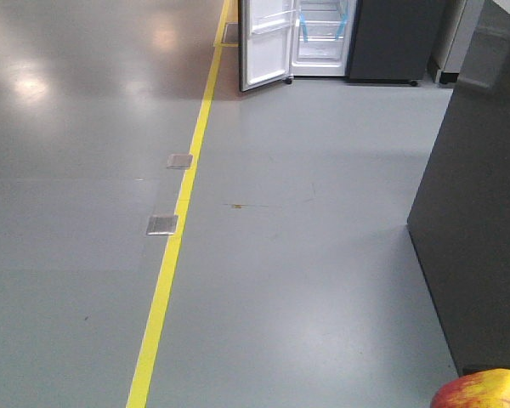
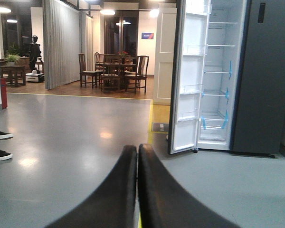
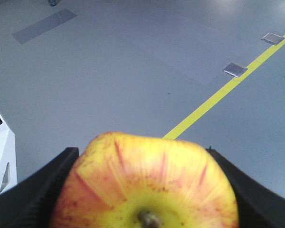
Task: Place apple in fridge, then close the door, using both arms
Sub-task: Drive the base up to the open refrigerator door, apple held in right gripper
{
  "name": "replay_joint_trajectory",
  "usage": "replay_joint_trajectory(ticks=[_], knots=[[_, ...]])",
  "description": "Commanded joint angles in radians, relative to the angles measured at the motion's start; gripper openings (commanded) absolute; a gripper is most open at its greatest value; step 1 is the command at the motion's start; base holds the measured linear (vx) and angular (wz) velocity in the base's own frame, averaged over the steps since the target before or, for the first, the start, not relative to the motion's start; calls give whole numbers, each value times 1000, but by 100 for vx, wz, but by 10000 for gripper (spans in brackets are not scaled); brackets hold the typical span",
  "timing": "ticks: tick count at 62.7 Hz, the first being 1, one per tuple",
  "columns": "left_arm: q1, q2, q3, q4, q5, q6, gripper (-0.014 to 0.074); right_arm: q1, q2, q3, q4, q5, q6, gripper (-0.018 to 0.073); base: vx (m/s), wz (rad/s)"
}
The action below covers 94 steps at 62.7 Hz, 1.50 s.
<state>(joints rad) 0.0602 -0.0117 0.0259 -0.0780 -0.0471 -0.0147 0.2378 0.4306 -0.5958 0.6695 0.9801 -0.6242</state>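
Smooth grey floor (image 1: 306, 280), glossy enough to catch the ceiling lights, with a yellow line (image 1: 174, 255) running up it toward the fridge (image 1: 323, 38) at the far end. Two metal floor plates (image 1: 162, 224) sit just beside the line. The door (image 1: 266, 42) hangs wide open, white inside showing. The apple (image 3: 142, 185) is well apart from the fridge, pinched in the right pincer (image 3: 142, 152) with its stem end facing the wrist camera. The left pincer (image 2: 137, 151) is pressed together on nothing. Off to the left of the fridge there's a dining corner with wooden chairs (image 2: 111, 71) and a long grey curtain (image 2: 61, 45). A big dark grey block (image 1: 476, 212) stands on the right.
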Motion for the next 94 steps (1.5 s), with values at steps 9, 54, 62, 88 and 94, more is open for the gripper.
replay_joint_trajectory(ticks=[9, 54, 62, 88, 94], knots=[[-2, -15, 21, -4, -76, -10, -6, 0, 7, -27, 49, -54, -1, 411, 22, -13], [-2, -15, 21, -4, -76, -10, -6, 0, 7, -27, 49, -54, -1, 411, 22, -2], [-2, -15, 21, -4, -76, -10, -6, 0, 7, -27, 49, -54, -1, 411, 24, -1], [-2, -15, 21, -4, -76, -10, -6, 0, 7, -27, 49, -54, -1, 411, 26, -2], [-2, -15, 21, -4, -76, -10, -6, 0, 7, -27, 49, -53, -1, 411, 28, -1]])
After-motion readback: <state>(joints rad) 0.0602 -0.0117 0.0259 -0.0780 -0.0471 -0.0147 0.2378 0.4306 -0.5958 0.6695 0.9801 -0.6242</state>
